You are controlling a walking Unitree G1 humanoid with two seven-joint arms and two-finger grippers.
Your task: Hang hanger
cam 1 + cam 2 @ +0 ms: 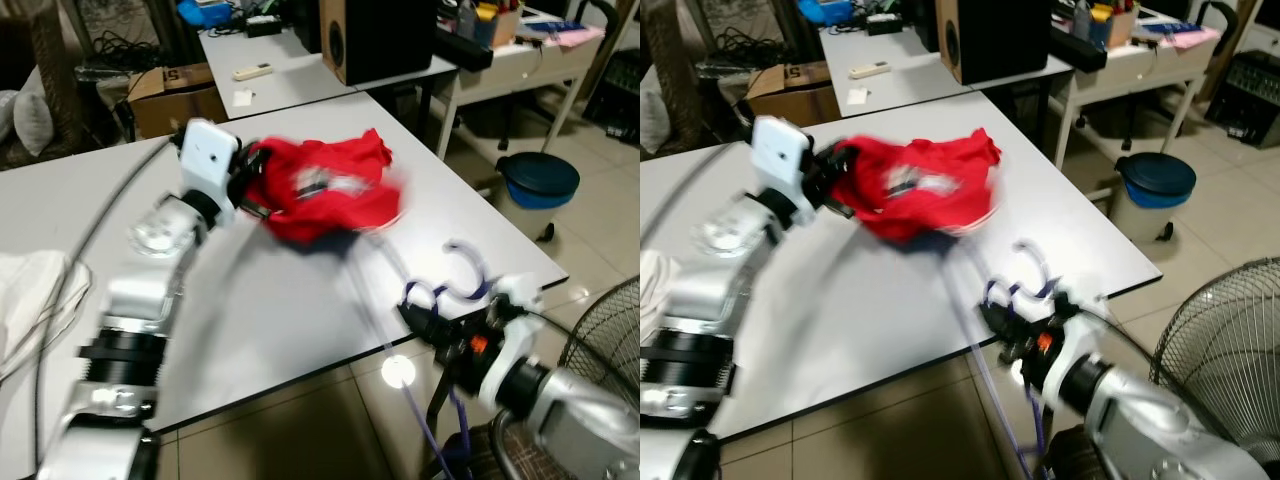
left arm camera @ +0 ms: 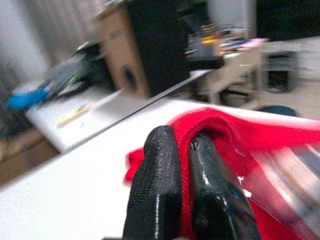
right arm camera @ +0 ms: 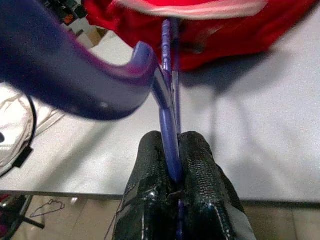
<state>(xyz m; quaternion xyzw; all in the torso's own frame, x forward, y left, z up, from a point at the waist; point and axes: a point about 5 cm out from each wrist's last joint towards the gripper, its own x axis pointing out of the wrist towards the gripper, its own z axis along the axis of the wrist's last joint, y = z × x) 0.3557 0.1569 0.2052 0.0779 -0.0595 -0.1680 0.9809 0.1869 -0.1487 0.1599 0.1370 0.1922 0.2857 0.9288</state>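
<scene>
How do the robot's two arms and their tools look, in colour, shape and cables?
Both arms are silver metal with black ring joints. The left arm carries a white box-shaped wrist unit above the left tool. The right tool has an orange mark behind it. Each tool has two long black fingers with textured pads. Thin cables run beside the left arm.

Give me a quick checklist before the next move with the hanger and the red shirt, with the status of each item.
1. Right gripper shut on the purple hanger: ok.
2. Left gripper shut on the red shirt: ok.
3. Shirt lifted off the white table: cannot tell, blurred.
4. Hanger inside the shirt: cannot tell; its far end runs under the cloth.
5. Hanger hook free of the shirt: ok.
6. Rail or hook to hang it on located: not ok.
</scene>
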